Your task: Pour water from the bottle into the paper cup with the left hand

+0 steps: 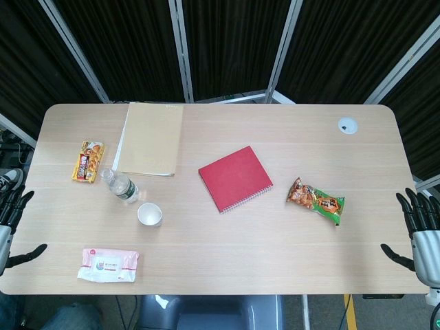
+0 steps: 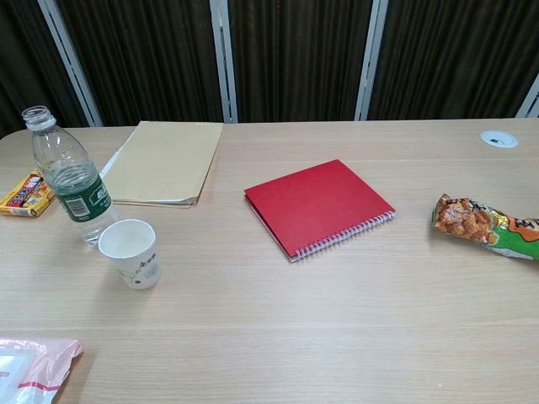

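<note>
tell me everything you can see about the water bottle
The water bottle is clear plastic with a green label around its middle and no cap on its open neck. It stands upright on the table near the left side, just behind and left of the paper cup; from the chest view they look close, maybe touching. No hand holds it. Whether it holds water cannot be told clearly.

A pale wood-grain bench (image 1: pixel 227 254) with rounded corners fills the scene under even light. Behind it hang black pleated curtains (image 1: pixel 234 41) split by slanted silver frame bars (image 1: pixel 180 48).
</note>
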Action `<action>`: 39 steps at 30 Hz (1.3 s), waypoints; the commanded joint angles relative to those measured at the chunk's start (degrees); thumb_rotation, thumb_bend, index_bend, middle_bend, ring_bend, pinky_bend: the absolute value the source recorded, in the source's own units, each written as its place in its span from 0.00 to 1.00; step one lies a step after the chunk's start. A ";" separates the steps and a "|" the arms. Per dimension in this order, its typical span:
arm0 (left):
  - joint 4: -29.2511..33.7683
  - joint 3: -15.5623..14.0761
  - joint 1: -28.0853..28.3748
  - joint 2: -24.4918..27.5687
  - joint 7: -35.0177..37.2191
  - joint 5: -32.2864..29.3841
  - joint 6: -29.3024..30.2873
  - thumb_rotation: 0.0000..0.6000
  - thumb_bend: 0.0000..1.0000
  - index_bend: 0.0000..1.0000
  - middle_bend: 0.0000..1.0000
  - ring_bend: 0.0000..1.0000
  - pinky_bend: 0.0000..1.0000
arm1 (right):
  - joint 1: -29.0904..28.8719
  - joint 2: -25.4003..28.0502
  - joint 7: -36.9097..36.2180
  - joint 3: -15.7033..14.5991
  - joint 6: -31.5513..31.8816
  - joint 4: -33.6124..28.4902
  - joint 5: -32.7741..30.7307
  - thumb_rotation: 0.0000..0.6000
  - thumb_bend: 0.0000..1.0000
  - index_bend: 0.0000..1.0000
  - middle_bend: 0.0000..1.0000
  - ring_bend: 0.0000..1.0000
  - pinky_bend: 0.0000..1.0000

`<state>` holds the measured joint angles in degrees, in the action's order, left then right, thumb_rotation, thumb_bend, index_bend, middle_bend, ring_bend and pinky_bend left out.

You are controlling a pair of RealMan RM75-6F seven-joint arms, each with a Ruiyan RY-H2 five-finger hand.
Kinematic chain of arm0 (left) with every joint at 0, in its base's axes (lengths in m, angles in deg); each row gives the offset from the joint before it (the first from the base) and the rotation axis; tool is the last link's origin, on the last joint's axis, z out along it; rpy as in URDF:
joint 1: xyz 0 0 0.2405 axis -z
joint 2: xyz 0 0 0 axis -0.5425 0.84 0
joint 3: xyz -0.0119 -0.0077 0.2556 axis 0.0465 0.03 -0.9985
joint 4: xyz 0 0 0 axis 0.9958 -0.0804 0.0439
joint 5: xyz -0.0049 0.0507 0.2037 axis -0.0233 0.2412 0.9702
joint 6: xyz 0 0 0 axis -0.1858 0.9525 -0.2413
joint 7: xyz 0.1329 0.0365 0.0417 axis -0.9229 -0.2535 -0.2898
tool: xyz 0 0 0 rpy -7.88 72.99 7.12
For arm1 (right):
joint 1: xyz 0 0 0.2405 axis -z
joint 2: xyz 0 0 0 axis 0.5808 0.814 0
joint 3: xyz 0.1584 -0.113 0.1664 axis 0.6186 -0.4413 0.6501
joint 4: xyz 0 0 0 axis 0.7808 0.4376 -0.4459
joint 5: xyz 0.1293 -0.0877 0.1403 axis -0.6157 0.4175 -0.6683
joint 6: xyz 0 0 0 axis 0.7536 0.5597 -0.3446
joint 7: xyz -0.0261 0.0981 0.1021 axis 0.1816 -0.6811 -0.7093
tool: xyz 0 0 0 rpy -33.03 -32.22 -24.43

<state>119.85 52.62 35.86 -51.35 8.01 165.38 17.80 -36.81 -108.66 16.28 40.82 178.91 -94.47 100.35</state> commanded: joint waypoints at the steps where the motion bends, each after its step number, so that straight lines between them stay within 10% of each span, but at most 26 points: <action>1: -0.02 0.13 -0.01 0.00 0.27 -0.17 0.03 1.00 0.00 0.00 0.00 0.00 0.00 | 0.04 0.09 -0.06 0.03 0.12 -0.20 0.08 1.00 0.00 0.00 0.00 0.00 0.00; 10: -6.04 1.92 2.53 -3.69 8.23 1.30 -0.76 1.00 0.00 0.00 0.00 0.00 0.00 | -0.25 0.32 -1.65 -0.12 -0.65 -0.27 0.07 1.00 0.00 0.00 0.00 0.00 0.00; 16: -14.53 5.40 8.91 -10.68 24.83 -4.94 -10.56 1.00 0.00 0.00 0.00 0.00 0.00 | -1.27 0.01 -0.42 0.30 -2.14 -1.17 -0.44 1.00 0.00 0.00 0.00 0.00 0.00; 39: -42.54 8.01 20.25 -32.27 48.09 -11.10 -29.35 1.00 0.00 0.00 0.00 0.00 0.00 | -4.17 -2.50 1.79 1.46 -8.76 1.52 -6.83 1.00 0.00 0.00 0.00 0.00 0.00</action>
<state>79.02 60.40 54.77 -82.11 54.34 153.97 -10.20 -40.97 -111.14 18.07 42.27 170.14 -92.94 93.55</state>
